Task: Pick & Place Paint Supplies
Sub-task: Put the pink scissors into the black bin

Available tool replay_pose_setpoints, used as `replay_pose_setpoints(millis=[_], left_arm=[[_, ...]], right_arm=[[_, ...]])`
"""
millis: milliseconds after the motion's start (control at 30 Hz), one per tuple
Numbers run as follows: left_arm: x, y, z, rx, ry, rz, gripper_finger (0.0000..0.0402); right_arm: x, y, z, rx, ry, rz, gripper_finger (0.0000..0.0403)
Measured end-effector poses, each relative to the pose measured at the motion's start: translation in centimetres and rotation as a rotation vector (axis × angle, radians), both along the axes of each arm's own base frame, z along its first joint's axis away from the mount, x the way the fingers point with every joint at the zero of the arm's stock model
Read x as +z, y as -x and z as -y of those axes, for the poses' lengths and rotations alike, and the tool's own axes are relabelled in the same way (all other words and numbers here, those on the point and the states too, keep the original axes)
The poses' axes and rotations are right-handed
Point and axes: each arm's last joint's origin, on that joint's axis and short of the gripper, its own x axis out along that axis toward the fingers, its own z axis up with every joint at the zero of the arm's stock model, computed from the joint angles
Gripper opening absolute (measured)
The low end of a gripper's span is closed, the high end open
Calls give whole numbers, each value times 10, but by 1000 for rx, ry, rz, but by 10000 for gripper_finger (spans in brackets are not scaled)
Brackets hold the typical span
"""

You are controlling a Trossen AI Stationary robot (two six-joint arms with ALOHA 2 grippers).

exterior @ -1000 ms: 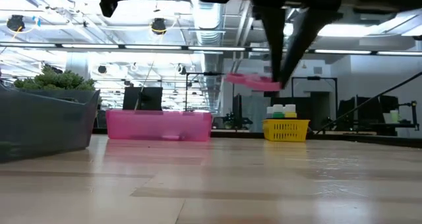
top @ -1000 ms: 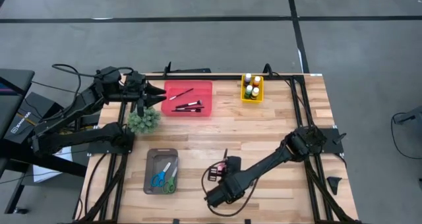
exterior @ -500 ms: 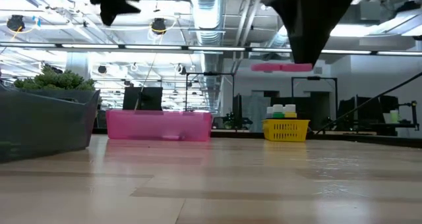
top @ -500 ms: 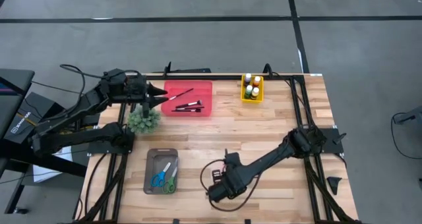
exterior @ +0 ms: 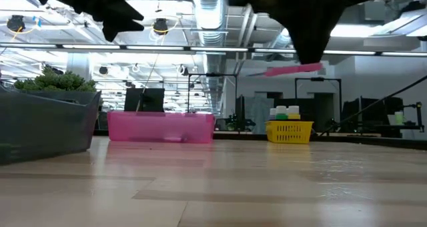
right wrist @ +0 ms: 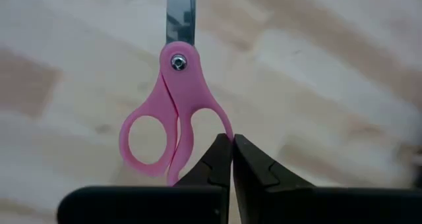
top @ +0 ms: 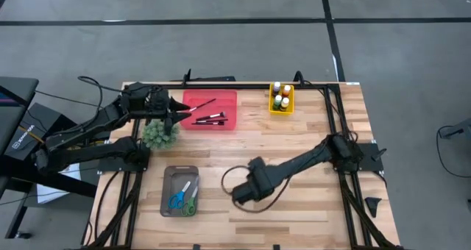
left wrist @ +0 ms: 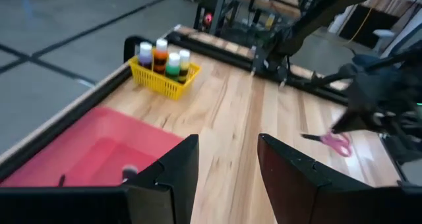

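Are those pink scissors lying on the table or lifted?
Lifted: the right gripper pinches the pink scissors by a handle loop, above the table.

The high view is evenly and softly lit, with only faint shadows under the arms on the worktop [top: 294, 132]. In the low view, ceiling strip lights [exterior: 200, 48] across the upper frame glare brightly, turning the arms into black silhouettes, and the near worktop is blurred. The left wrist view is soft toward its edges. In the right wrist view, the wood grain behind the pink scissors [right wrist: 173, 112] is out of focus.
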Motion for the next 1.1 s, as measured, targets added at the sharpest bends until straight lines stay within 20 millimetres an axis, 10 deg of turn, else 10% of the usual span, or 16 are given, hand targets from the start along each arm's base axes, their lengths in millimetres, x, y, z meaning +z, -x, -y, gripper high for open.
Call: replay_pose_setpoints(millis=[533,1100], left_arm=[[19,-7,-4,33,40,214,150],[23,-17,11,-12,149,266,150]], right_arm=[[31,127,102,119,206,-95,0],[55,122,145,321,479,54,0]])
